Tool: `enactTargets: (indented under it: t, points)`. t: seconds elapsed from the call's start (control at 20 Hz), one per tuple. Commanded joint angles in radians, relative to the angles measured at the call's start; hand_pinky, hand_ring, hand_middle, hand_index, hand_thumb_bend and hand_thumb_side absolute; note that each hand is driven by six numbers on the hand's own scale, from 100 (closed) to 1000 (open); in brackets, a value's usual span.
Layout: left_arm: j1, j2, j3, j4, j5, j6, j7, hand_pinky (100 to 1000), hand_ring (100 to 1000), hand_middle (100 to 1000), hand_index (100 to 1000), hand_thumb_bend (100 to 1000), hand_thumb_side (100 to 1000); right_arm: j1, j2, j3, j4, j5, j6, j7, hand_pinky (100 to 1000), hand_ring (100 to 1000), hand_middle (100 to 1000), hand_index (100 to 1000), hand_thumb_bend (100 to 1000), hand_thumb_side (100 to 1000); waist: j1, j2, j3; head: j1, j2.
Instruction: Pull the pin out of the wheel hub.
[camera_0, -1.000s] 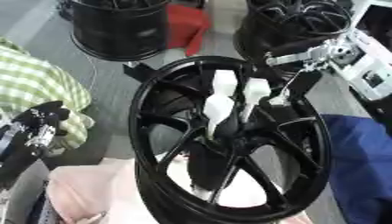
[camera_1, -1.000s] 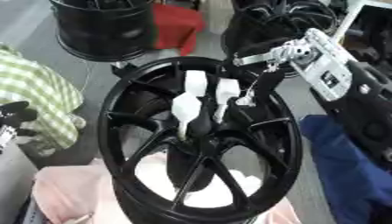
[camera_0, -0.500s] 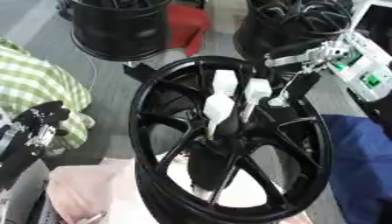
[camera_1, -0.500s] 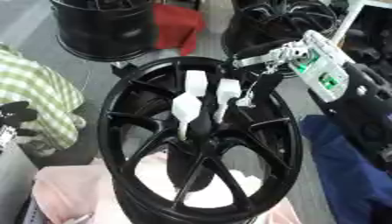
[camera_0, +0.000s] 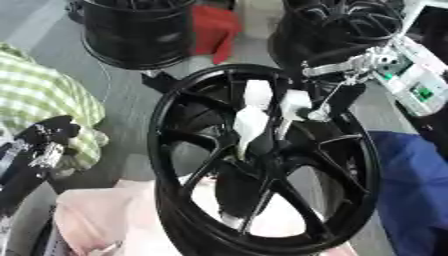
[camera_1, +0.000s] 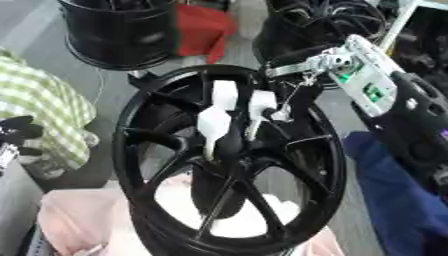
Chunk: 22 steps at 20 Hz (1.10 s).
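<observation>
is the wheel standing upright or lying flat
Lying flat: the black wheel lies on its side, its spoked face toward the camera, with white pieces at its hub.

Wheel hub (camera_0: 262, 165): glossy black metal, smooth spokes. White pieces at its centre (camera_0: 252, 120): matt, plastic-looking. Right robot hand (camera_1: 306, 75): bare silver metal. Pink cloth (camera_0: 105, 220) beneath, soft, matt.

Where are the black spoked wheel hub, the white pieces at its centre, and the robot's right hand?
Black spoked wheel hub (camera_0: 171, 150), left eye view, on its left rim.
White pieces (camera_0: 249, 122), left eye view, on the lower-left piece.
Right hand (camera_1: 302, 97), right eye view, on a dark finger reaching into the hub.
</observation>
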Motion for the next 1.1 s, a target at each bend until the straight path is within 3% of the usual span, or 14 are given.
enactTargets:
  t: [0.05,0.3,0.75,1.1]
  points:
    - [-0.012,0.007,0.002,-0.025,-0.004,0.001,0.0,710,843,733,870,100,609,-0.004,-0.048,-0.017,-0.046,-0.01,-0.018,0.012,427,524,658,793,100,100,0.006,-0.008,0.0,0.002,-0.005]
    - [-0.012,0.007,0.001,-0.025,-0.004,0.002,-0.002,710,844,733,870,100,609,0.002,-0.062,-0.015,-0.09,-0.031,-0.006,0.001,312,426,520,684,100,100,0.005,-0.008,0.0,0.002,-0.004]
    - [-0.011,0.008,0.002,-0.025,-0.004,0.003,-0.001,710,846,734,871,100,610,-0.011,-0.088,-0.019,-0.163,-0.065,0.016,-0.019,292,408,492,646,100,100,0.002,-0.009,-0.003,0.004,-0.005]
    - [-0.005,0.013,0.005,-0.025,-0.005,0.006,0.001,710,847,735,871,100,610,-0.018,-0.16,-0.061,-0.213,-0.114,0.046,-0.026,280,395,479,633,100,100,-0.006,-0.018,-0.016,0.012,0.001]
